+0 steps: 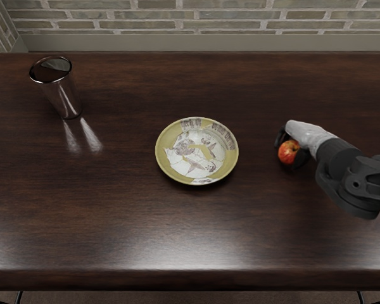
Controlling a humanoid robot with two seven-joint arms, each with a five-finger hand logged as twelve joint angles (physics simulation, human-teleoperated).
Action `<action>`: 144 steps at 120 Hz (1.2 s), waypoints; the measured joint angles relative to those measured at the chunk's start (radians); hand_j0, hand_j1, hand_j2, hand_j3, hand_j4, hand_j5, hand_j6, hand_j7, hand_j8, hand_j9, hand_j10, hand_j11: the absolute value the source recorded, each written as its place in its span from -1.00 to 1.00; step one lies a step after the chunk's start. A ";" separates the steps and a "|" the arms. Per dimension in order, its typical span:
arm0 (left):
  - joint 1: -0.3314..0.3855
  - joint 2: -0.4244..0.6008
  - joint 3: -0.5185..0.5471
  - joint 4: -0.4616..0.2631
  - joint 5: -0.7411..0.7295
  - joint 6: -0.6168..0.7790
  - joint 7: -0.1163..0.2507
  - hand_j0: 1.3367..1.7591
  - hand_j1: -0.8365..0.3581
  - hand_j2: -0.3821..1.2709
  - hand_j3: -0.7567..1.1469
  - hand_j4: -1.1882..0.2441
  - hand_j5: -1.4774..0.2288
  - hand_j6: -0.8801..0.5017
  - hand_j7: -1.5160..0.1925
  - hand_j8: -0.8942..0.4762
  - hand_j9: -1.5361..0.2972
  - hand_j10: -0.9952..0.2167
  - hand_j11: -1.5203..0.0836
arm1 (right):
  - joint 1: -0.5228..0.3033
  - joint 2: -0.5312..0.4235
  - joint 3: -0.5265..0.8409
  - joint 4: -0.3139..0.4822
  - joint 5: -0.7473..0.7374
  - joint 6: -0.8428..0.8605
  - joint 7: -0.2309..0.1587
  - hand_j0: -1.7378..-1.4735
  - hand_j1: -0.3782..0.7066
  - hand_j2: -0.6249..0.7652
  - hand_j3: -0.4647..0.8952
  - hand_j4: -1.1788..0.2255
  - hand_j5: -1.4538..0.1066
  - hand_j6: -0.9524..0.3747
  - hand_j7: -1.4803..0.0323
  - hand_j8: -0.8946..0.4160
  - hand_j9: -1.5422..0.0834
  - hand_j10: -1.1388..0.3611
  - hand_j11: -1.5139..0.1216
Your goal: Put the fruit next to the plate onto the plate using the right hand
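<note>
Holding a small round red-and-yellow apple (pixel 288 152) in the right hand (pixel 297 145), out to the right of the shallow round ceramic plate with a yellow rim and painted centre (pixel 161 152), well apart from its edge. Wrapped about the fruit with dark fingers (pixel 280 138) curled on the side facing the plate and underneath, with the pale back of the hand turned upward; reads as a closed grasp on the apple rather than a loose or spread hand. Cannot tell whether lifted clear of the dark polished wooden table (pixel 177 228) or resting on it at that spot. No sign of the left arm anywhere. Judged roughly a third of the way through: reaching over and taking hold of the fruit look done. Nothing yet on the plate apart from its own painted pattern. Left to do, by this reading: raising the apple, carrying it across to the plate's middle, lowering it there and letting go. No obstacle on that short path; only a shiny tapered metal cup (pixel 57 88), far off to the plate's left and further back, well out of the way.
</note>
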 joint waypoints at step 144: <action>0.002 0.000 0.000 0.000 0.003 0.000 0.000 0.52 0.98 -0.54 -0.21 0.66 0.73 0.27 0.77 0.30 0.68 0.64 0.90 | 0.190 0.174 0.294 0.033 0.228 0.171 0.000 -0.39 0.18 0.11 -0.32 -0.16 -0.23 -0.21 -0.11 -0.19 -0.15 -0.27 -0.19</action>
